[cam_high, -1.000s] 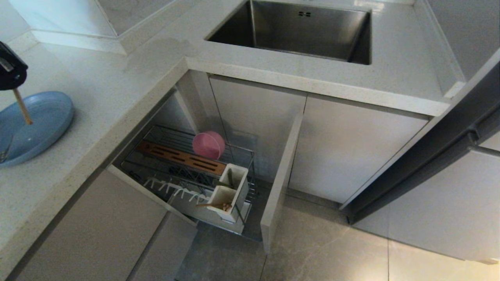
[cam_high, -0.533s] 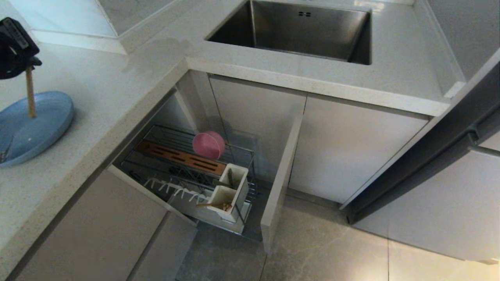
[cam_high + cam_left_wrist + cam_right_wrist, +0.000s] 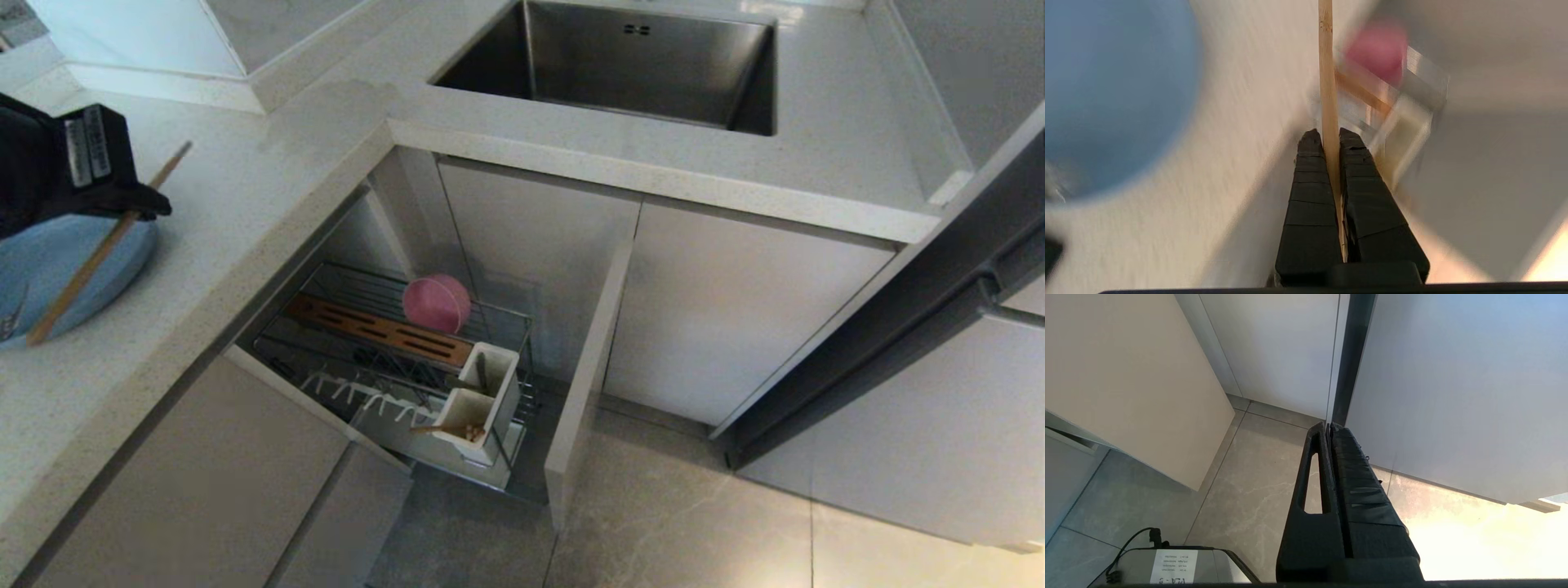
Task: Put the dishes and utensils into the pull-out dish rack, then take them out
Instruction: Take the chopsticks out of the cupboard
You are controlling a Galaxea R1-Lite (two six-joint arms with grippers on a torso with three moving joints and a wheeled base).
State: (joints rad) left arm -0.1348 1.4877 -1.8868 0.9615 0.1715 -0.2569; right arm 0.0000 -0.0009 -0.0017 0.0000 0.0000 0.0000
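Here the left gripper (image 3: 151,208) hung over the counter (image 3: 269,163) beside the plate (image 3: 49,269), jaws pinched on one chopstick (image 3: 98,253) near its middle. The stick looked light, stiff and smooth, so it could probably pivot or slide in so narrow a grip; holding nearer one end might steady it for the box (image 3: 482,400) in the rack (image 3: 392,359), where the bowl (image 3: 436,303) sat. The right gripper (image 3: 1329,426) was parked low with its jaws pressed together, empty.

counter (image 3: 269,188): pale stone, speckled | blue plate (image 3: 49,269): lies flat on counter, right under the left claw (image 3: 151,211) | fork (image 3: 10,314): on plate's edge (mostly cut off) | steel sink (image 3: 620,65): sunk in counter, far from claw
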